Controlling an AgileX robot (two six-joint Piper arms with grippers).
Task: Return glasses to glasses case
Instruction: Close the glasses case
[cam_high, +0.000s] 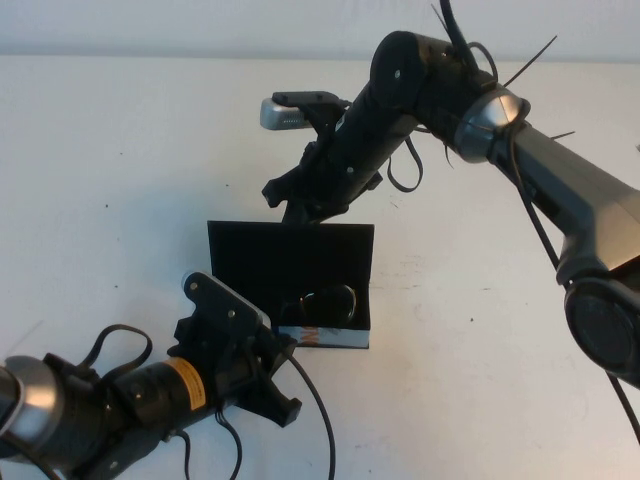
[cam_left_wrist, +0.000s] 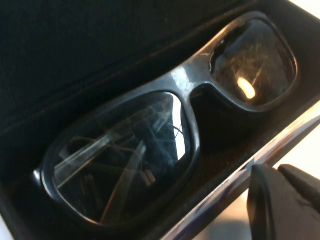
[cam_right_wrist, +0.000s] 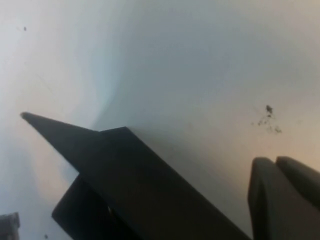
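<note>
The glasses case stands open in the middle of the table, its black lid upright. The dark glasses lie inside it, lenses facing up; in the left wrist view the glasses fill the black interior behind the case's front rim. My left gripper is shut and empty, just outside the case's front left corner, its fingertips close to the rim. My right gripper is shut and empty behind the lid. In the right wrist view the right gripper sits beside the lid's edge.
The white table lies bare around the case. The right arm reaches in from the right over the back of the table. The left arm fills the near left corner with loose cables.
</note>
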